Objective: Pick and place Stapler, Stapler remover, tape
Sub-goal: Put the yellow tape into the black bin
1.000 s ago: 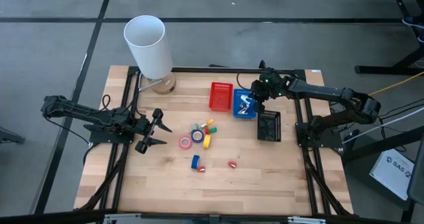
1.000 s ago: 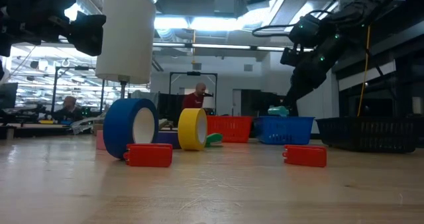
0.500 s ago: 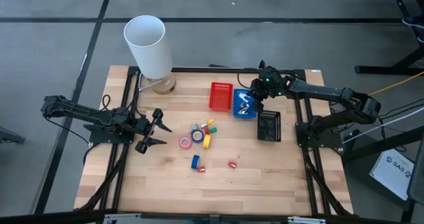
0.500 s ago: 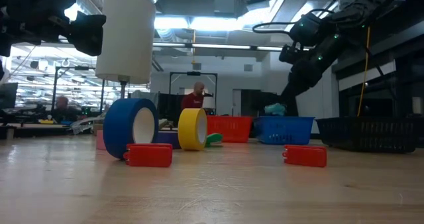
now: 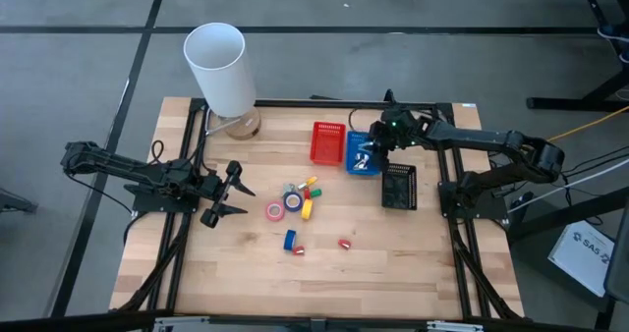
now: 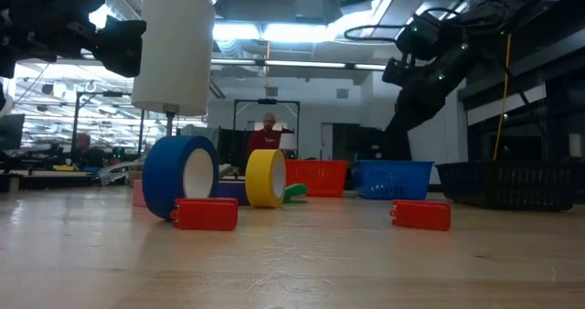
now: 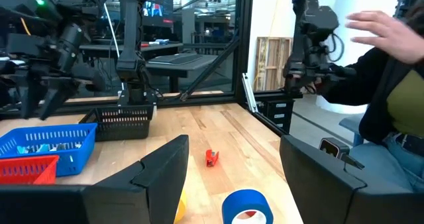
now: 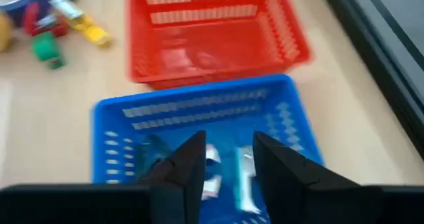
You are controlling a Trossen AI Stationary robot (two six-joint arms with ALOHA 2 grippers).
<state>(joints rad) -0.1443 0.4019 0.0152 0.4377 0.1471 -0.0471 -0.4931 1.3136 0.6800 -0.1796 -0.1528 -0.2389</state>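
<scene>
Right gripper hangs over the blue basket, fingers spread a little with nothing between them. Pale metal pieces lie on the basket floor under the tips; what they are cannot be told. Red basket touches the blue one on its side toward the table's middle. Black basket sits just beside the blue one, nearer the front edge.

Left gripper waits well above the table's left part, fingers partly open, empty.

Tape rolls cluster at the middle of the table: pink roll flat, a bluish roll beside it, yellow roll on edge, blue roll on edge nearer the front. Small green and red bits lie against the cluster. Two red blocky pieces rest apart toward the front. In the low view the blue roll and a red piece stand in front of the cluster.

White cylinder stands at the far left corner. A person's hand shows beyond the table's edge.
</scene>
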